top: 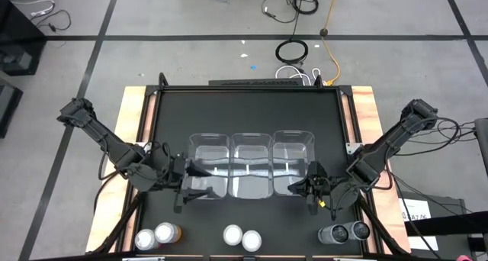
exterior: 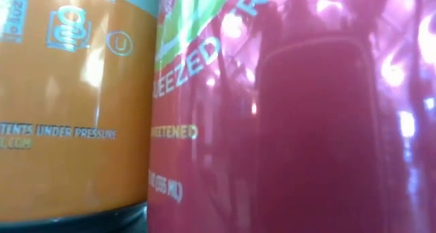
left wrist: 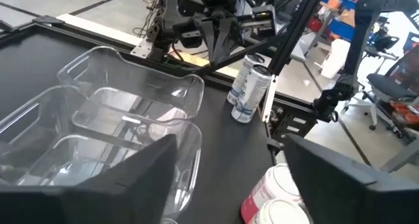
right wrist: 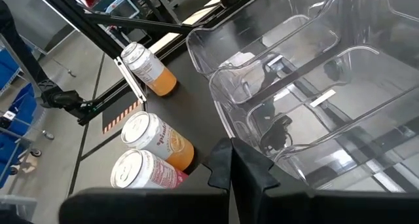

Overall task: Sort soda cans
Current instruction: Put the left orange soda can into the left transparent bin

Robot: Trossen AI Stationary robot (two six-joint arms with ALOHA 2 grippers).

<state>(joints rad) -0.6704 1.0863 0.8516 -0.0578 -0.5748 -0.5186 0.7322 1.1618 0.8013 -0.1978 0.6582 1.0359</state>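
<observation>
Six soda cans stand upright along the table's near edge: a pair at the left (top: 156,236), one of them orange-sided, a pair in the middle (top: 242,236), and two dark grey cans at the right (top: 345,232). An orange can (exterior: 68,103) and a red can (exterior: 286,117) fill the low view. My left gripper (top: 187,186) is open and empty beside the left bin's near corner; its wrist view (left wrist: 230,142) shows the grey cans (left wrist: 249,86). My right gripper (top: 311,188) is shut and empty near the right bin's near edge; its wrist view (right wrist: 230,152) shows an orange-sided can (right wrist: 160,140) beside a red-sided one (right wrist: 144,171).
Three clear plastic bins (top: 252,165) stand side by side in a row across the middle of the black table, with nothing in them. The cans line the near edge in front of both grippers. Cables lie on the floor beyond the table's far edge.
</observation>
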